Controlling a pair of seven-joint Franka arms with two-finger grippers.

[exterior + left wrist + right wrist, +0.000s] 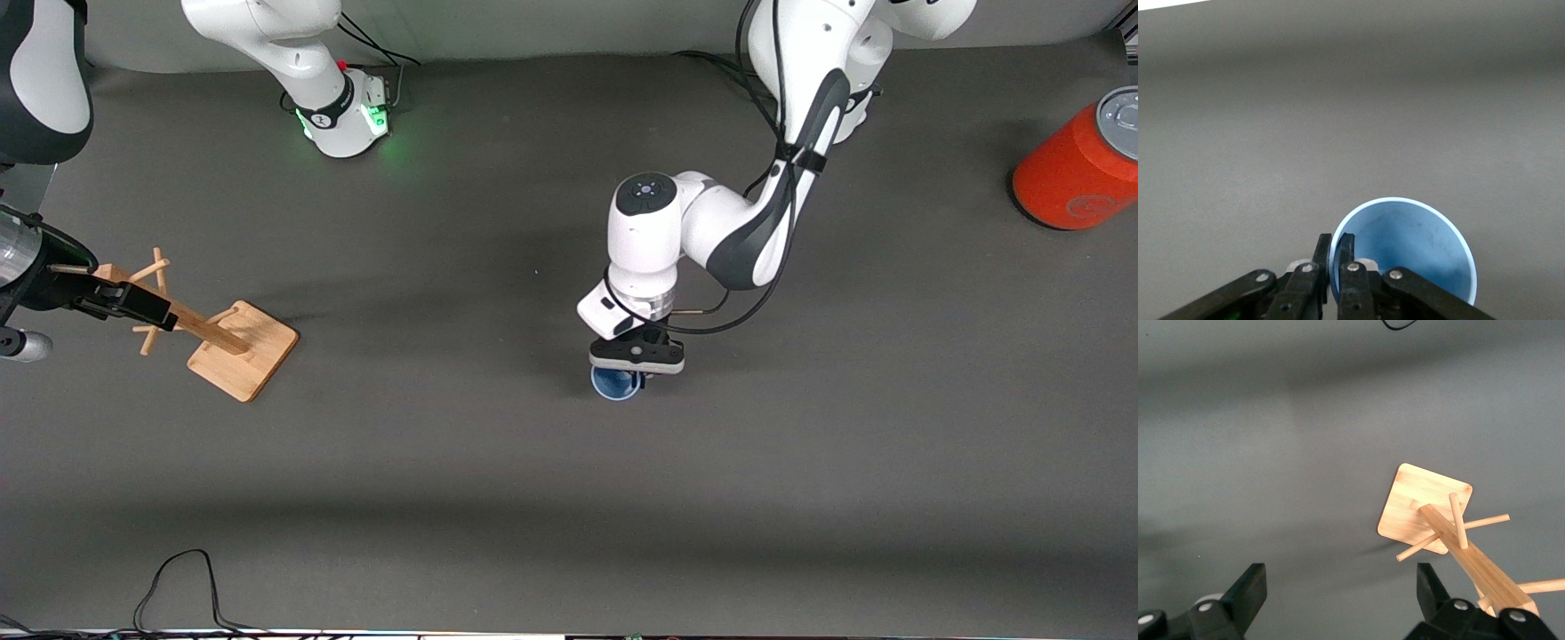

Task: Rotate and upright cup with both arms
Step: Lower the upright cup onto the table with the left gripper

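The light-blue cup (613, 385) is near the middle of the table, mostly hidden under my left gripper (637, 372), and its open mouth shows from above. In the left wrist view my left gripper (1336, 250) is shut on the cup's (1405, 257) rim, one finger inside the wall and one outside. My right gripper (133, 304) hangs open and empty over the wooden rack at the right arm's end of the table. In the right wrist view my right gripper (1341, 587) holds nothing between its wide-apart fingers.
A wooden peg rack (242, 349) on a square base stands upright under my right gripper, also in the right wrist view (1425, 503). An orange-red can (1080, 164) with a grey lid stands at the left arm's end. A black cable (178, 587) lies at the table's front edge.
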